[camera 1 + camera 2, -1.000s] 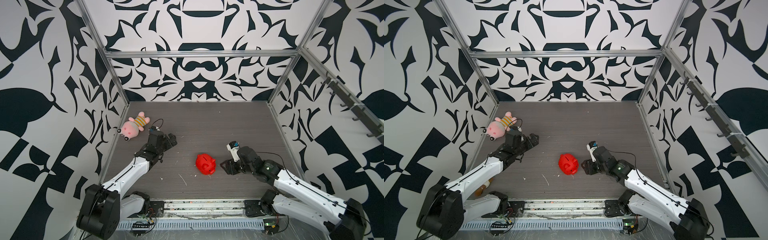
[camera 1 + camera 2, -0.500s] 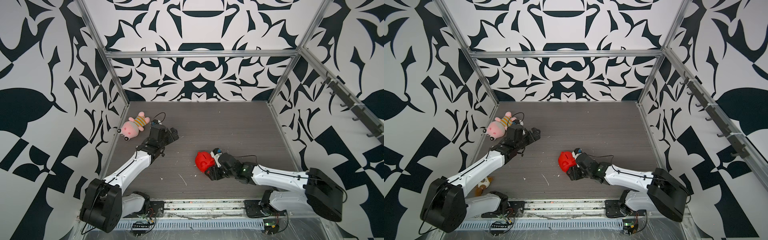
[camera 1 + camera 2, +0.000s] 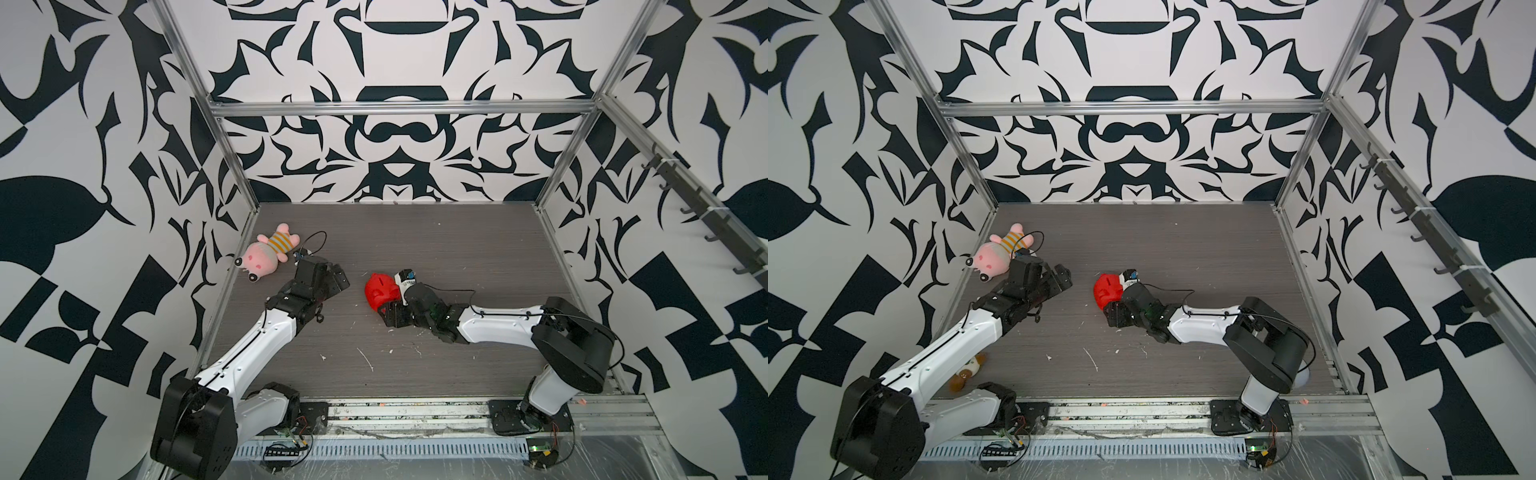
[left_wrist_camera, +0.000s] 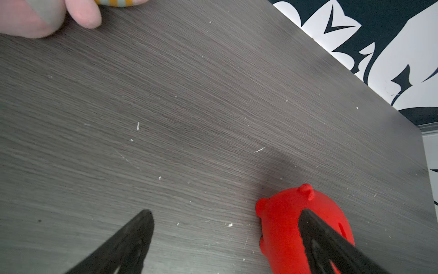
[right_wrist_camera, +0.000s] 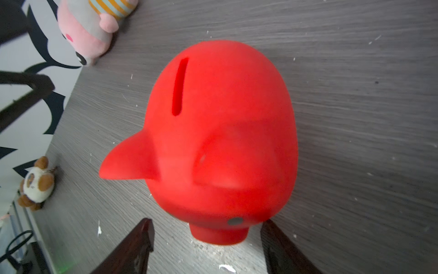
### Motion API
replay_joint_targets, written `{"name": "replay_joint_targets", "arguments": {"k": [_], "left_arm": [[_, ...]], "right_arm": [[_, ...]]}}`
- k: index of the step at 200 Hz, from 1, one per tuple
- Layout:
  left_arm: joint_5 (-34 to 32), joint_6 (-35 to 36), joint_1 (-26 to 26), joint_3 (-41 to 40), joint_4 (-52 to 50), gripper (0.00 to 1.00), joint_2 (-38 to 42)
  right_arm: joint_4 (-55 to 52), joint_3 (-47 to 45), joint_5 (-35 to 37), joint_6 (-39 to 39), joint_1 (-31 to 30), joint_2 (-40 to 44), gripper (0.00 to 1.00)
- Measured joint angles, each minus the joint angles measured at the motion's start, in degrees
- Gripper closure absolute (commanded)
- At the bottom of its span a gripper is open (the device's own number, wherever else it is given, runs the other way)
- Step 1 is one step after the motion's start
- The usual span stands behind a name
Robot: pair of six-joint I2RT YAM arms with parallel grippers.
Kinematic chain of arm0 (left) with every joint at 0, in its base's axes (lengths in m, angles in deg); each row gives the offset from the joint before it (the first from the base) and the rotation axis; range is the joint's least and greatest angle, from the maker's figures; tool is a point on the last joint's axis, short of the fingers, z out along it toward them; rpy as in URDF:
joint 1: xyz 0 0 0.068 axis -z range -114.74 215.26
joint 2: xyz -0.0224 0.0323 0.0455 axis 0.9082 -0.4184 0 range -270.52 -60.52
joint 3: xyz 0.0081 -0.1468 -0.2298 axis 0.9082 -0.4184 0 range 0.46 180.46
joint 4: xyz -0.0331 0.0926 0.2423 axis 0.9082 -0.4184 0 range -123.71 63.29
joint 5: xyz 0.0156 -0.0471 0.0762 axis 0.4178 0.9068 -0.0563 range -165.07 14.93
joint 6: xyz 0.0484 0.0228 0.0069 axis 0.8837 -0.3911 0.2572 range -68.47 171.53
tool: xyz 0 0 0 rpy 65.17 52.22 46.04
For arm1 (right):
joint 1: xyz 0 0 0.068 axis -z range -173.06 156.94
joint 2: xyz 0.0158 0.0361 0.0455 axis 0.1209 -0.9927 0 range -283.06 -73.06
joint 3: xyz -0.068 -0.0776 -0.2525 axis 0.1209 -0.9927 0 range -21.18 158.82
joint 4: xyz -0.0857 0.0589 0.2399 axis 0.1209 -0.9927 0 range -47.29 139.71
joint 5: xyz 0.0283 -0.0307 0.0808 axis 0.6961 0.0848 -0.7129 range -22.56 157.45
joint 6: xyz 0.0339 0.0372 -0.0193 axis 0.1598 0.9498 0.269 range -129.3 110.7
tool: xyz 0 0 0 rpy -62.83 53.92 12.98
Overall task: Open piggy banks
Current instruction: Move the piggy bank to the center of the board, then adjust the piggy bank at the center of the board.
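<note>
I judge the job as barely started. The small glossy red plastic piggy bank (image 5: 220, 142) sits on the dark wood-grain table (image 3: 436, 249) directly ahead of my right hand (image 5: 206, 227). Its coin slot (image 5: 180, 87) faces up and, as far as I can tell, its belly is turned down to the table. No plug shows in any view, so I can't confirm the bank has been opened, and I take it as closed.

My right hand's fingers (image 5: 139, 239) stand apart on either side of the pig's snout, with a gap showing on each side. It is open and holds nothing.

My left hand (image 4: 225, 213) is spread wide and empty, low over the table. The red pig lies near it, ahead and off to one side, not touching. The pink plush pig in a striped shirt (image 3: 268, 257) lies to the left of that hand by the wall and isn't part of the job.

Everything is left to do. I have to close on the bank and tip it so the belly shows. Then I have to bring the left hand in and work the plug out.
</note>
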Motion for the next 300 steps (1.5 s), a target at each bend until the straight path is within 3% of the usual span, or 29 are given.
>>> {"name": "replay_joint_targets", "arguments": {"k": [37, 67, 75, 126, 140, 170, 205, 231, 253, 262, 270, 282, 291, 300], "left_arm": [[5.73, -2.21, -0.02, 6.03, -2.38, 0.0, -2.95], [10.1, -4.55, 0.66, 7.13, -2.75, 0.14, -3.54], [10.71, -5.16, 1.38, 7.13, -3.02, 0.24, -3.65], [10.69, -6.36, 11.8, 7.13, -5.55, 0.54, -4.68], [9.53, -3.93, 14.84, 7.21, -5.79, 0.51, -5.29], [5.84, 9.29, 20.52, 7.8, -6.08, 0.49, -6.78], [4.17, 20.98, 21.14, 7.85, -5.09, 0.44, -7.54], [2.36, 23.52, 21.07, 7.78, -4.5, 0.23, -9.66], [1.25, 21.77, 20.46, 6.47, -1.57, 0.22, -8.92], [1.2, 20.33, 19.87, 5.46, -0.37, 0.28, -7.91], [1.22, 18.51, 19.28, 4.46, 0.81, 0.4, -6.82], [1.44, 16.37, 18.53, 3.06, 2.69, 0.78, -5.33], [1.88, 14.36, 17.81, 1.81, 4.5, 0.96, -4.13], [2.34, 12.59, 16.96, 0.72, 5.7, 1.0, -3.13]], "right_arm": [[-5.95, 1.01, -9.62, -2.62, 4.83, 2.49, 0.25], [-15.45, 6.99, -14.71, -7.52, 8.15, 6.08, 0.25], [-17.05, 8.96, -15.91, -8.46, 9.42, 6.62, 0.26], [-21.44, 16.7, -21.0, -8.7, 17.66, 2.45, 0.35], [-21.92, 17.9, -21.79, -8.57, 18.71, -0.61, 0.36], [-22.05, 18.23, -24.15, -8.26, 19.34, -5.68, 0.38], [-21.16, 17.94, -25.55, -6.82, 19.91, -6.71, 0.41], [-18.43, 17.66, -26.45, -3.67, 20.06, -7.32, 0.45], [-13.64, 17.03, -28.02, -0.22, 20.13, -9.4, 0.38], [-10.95, 16.26, -29.14, 1.4, 20.15, -10.43, 0.34], [-8.72, 15.52, -30.08, 2.91, 20.17, -11.3, 0.34], [-6.1, 14.84, -31.23, 4.24, 20.24, -12.15, 0.34], [-4.92, 14.58, -31.65, 5.14, 20.28, -12.5, 0.39], [-4.13, 14.43, -31.67, 6.03, 20.28, -12.63, 0.44]]}}
